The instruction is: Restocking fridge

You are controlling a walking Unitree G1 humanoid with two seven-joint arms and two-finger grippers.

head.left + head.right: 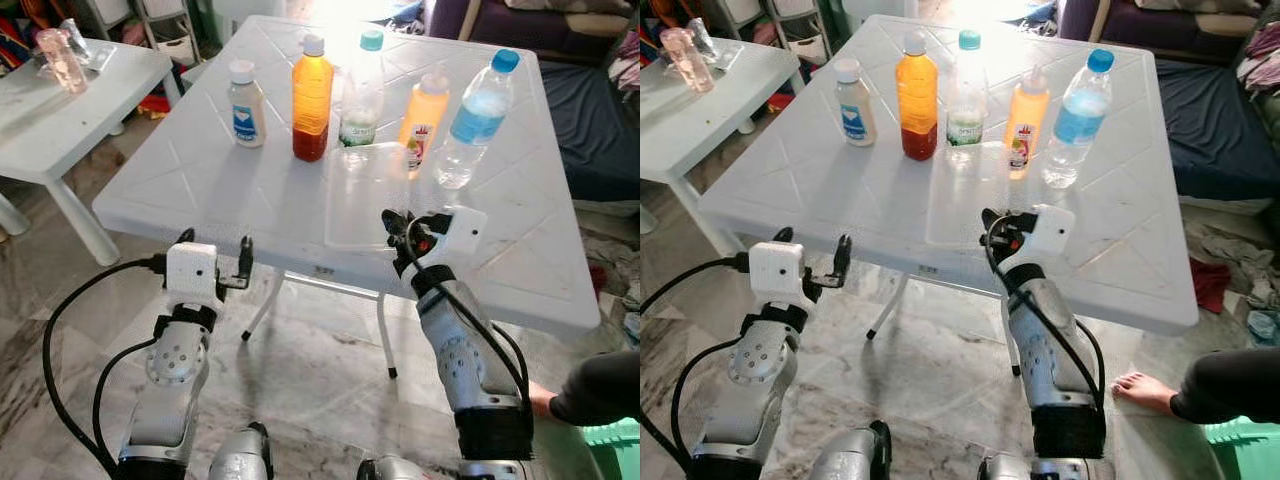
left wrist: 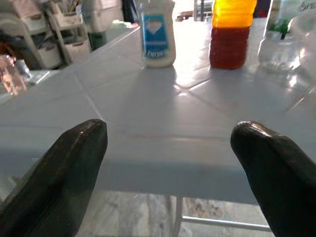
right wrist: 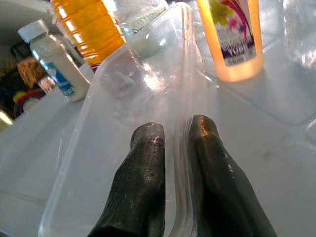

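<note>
Right wrist view – right pincer clamps clear tray rim; left pincer agape.

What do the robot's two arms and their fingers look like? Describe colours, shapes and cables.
Both arms are silver metal with round perforated joint covers and black bands. Each wrist carries a white boxy camera housing. Black cables loop from the left arm and run along the right arm. The fingers are long, black and rounded, slightly scuffed.

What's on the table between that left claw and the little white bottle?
Nothing: between the left claw and the white bottle there is just bare table, as the left wrist view shows.
</note>
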